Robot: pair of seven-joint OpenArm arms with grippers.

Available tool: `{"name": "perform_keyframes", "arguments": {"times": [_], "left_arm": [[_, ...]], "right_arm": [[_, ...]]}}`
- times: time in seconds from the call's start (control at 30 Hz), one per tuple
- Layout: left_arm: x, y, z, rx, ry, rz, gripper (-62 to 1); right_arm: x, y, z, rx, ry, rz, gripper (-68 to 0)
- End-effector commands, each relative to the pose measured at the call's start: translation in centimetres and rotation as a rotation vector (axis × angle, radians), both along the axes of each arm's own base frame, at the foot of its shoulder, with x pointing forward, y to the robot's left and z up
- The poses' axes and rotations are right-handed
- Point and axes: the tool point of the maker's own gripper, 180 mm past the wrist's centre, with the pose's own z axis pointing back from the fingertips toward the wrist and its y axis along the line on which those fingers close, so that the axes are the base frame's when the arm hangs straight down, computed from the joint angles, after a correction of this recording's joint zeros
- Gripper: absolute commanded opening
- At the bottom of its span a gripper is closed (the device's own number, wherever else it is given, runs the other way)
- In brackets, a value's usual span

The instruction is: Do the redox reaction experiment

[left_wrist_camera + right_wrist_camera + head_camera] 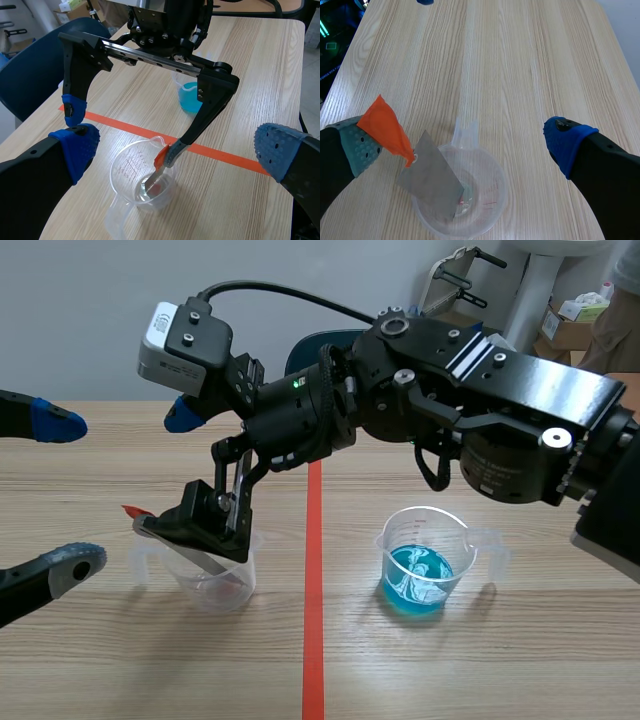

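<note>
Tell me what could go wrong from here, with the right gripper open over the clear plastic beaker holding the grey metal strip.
The orange tab of the grey metal strip seems to touch one finger of the open right gripper; withdrawing might drag the strip out or tip the clear plastic beaker. The right arm hangs close to the beaker of blue liquid; a low retreat could knock it.

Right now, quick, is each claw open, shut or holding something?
Left claw: open, holding nothing.
Right claw: open; the orange-tagged metal strip stands in the clear beaker, touching one finger.
</note>
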Motion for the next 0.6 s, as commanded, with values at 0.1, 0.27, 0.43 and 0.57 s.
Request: {"name": "perform_keyframes", "arguments": {"times": [0.1,0.27,0.43,0.57], "left_arm": [[0.1,-0.1,0.5,-0.025,-0.007,0.004,1.4],[0.1,-0.1,0.5,-0.024,-0.009,0.006,1.4],[0.6,0.2,0.5,-0.014,-0.031,0.032,1.4],[0.7,0.2,0.6,-0.013,-0.036,0.037,1.4]], "right_arm": [[-0.7,0.4,0.6,0.052,0.045,0.006,0.4],[-1.5,0.6,0.5,0.09,0.106,0.004,0.4],[-1.7,0.6,1.2,0.147,0.14,0.002,0.4],[-1.4,0.6,2.5,0.211,0.145,-0.008,0.4]]}}
